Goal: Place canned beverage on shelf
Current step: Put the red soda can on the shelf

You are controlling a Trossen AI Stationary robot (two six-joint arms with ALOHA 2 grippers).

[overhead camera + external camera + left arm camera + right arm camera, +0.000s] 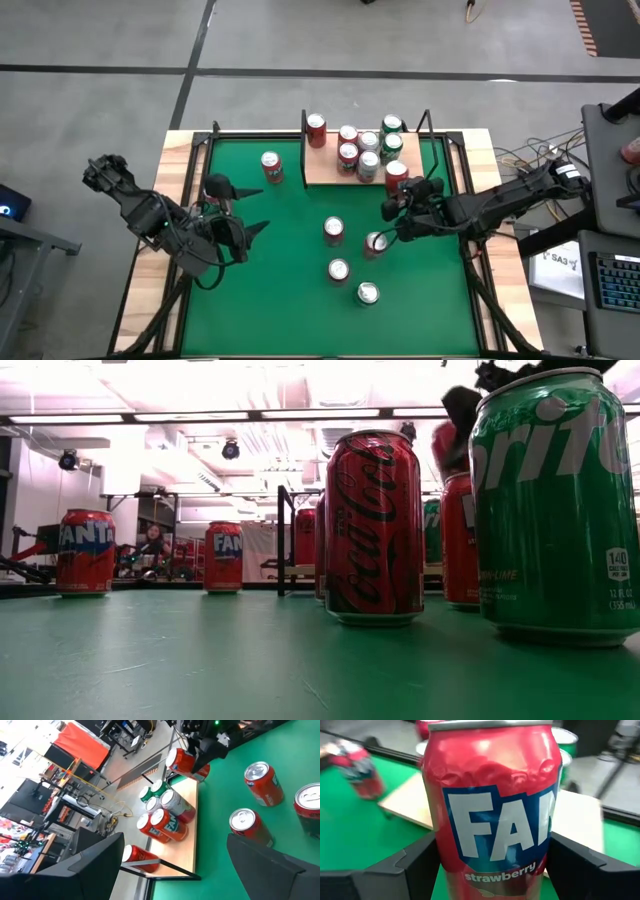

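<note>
Right gripper [397,196] pinches a red strawberry Fanta can [492,805], holding it at the near right corner of the shelf [325,170], where seven cans already stand. Left gripper [243,210] hangs spread, empty, over the green felt's left side.

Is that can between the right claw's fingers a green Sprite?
No, the can between the right gripper's fingers is red, with white Fanta lettering and the word strawberry on it.
</note>
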